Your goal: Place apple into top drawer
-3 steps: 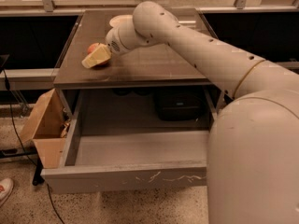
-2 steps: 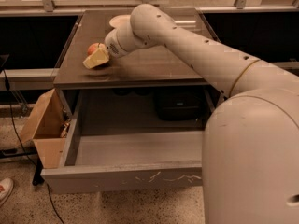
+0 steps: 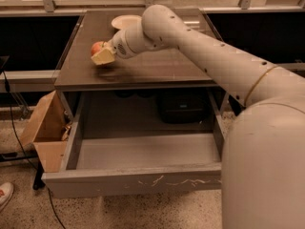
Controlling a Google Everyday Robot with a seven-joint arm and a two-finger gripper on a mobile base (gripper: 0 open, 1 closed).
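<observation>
The apple (image 3: 97, 47), red with yellowish patches, is at the left part of the dark countertop (image 3: 157, 68). My gripper (image 3: 102, 54) reaches in from the right and is shut on the apple, with a pale finger (image 3: 104, 57) across its lower side. A shadow lies on the counter just beneath them. The top drawer (image 3: 133, 182) is pulled out below the counter's front edge. Its grey inside holds a dark object and its front panel has pale scratch marks.
A pale shallow bowl (image 3: 125, 21) sits at the back of the counter behind my wrist. A brown cardboard box (image 3: 45, 128) stands on the floor left of the drawer. A dark object (image 3: 183, 106) sits at the back right inside the drawer. My arm and base fill the right side.
The gripper has shifted slightly on the counter's left part and turned, so more of the red apple now shows above the pale finger. The drawer has not moved.
</observation>
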